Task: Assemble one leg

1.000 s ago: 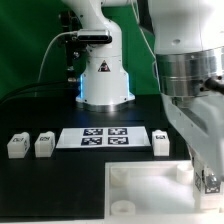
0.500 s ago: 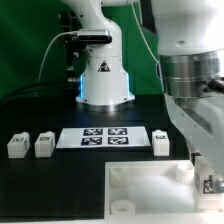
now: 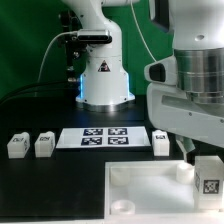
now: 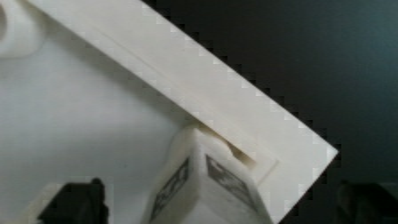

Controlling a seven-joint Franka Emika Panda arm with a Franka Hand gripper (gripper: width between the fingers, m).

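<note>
You had the arm low over the large white panel at the exterior view's right, its bulk filling that side of the picture. A leg stood on the panel's near right corner, its black-and-white tag facing the camera and its body a little tilted. In the wrist view the same leg sat against the raised rim of the panel, right at the corner. The gripper had its jaws standing wide — the two dark fingertips showed well apart on either side of the leg, neither visibly pressing on it, so the leg rested on the panel rather than in a grip.

Elsewhere on the black table, two more legs lay side by side at the exterior view's left, and a fourth stood just past the right end of the marker board. The arm's white base rose behind the board — well apart from the parts.
</note>
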